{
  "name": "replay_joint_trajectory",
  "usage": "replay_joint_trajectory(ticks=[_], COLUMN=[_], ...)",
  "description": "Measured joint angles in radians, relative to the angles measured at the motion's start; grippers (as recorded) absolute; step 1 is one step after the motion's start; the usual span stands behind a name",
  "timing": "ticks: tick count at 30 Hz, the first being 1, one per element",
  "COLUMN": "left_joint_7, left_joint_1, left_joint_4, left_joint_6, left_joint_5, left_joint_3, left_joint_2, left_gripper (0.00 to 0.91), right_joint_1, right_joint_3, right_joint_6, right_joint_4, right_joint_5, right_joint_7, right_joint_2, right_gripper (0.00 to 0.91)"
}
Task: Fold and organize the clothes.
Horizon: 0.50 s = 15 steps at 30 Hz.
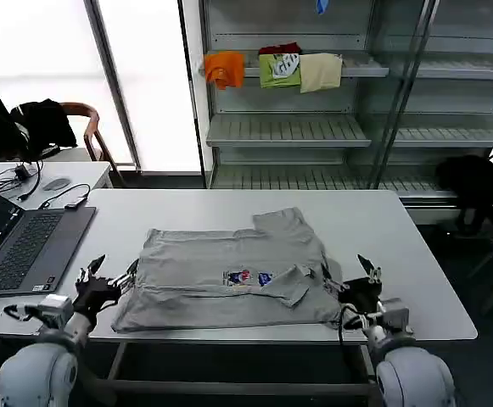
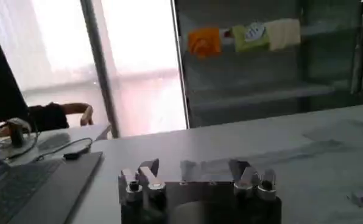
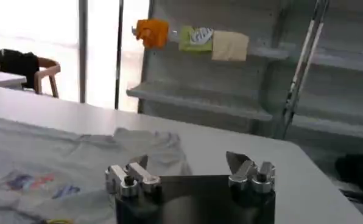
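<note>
1. Nearest the robot, at the front edge of the white table (image 1: 382,229), both grippers are raised well above the tabletop; the left gripper (image 1: 106,277) is at the shirt's near-left corner, jaws spread wide with nothing between them; its fingertips (image 2: 148,172) show apart in the left wrist view, bare table between them.
2. Over on the other side, the right gripper (image 1: 348,275) waits at the shirt's near-right corner, jaws likewise parted and empty; its fingertips (image 3: 237,161) stand apart in the right wrist view, the cloth lying just ahead and to one side of them, not between them.
3. Between the two grippers lies the light grey shirt (image 1: 229,280), flat on the table, partly folded, one sleeve laid over the body near the small multicolour chest print (image 1: 246,277); its collar end points toward the far right; whether either gripper touches the hem, I cannot tell.
4. Left of the shirt, an open laptop (image 1: 25,246) rests on the table's left end, cables trailing behind it.
5. Farther back, a metal shelving unit (image 1: 288,131) carries folded orange, green and beige pieces (image 1: 276,69) on an upper shelf; a dark garment hangs over a chair (image 1: 76,114) at far left.
</note>
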Motion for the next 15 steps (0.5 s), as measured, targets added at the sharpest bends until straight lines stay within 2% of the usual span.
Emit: replay_joint_trajectory(ticks=[7,15], left_joint_7=[0.008,0.033], left_joint_1=[-0.193,-0.387], left_joint_4=[0.179,0.426], left_joint_6=[0.002,0.002], left_joint_5=[-0.015,0.012], left_joint_3=[0.094,0.161], left_joint_2=[-0.002,-0.009], left_gripper=[0.907,0.907], right_joint_1=[0.236,0.453], right_joint_3=[-0.013,-0.005], right_joint_6=[0.001,0.011], right_joint_4=[-0.28,-0.596], right_joint_5=[0.004,-0.053], right_joint_7=[0.001,-0.006], right_joint_2=[0.065,0.154], right_gripper=[0.907,0.907])
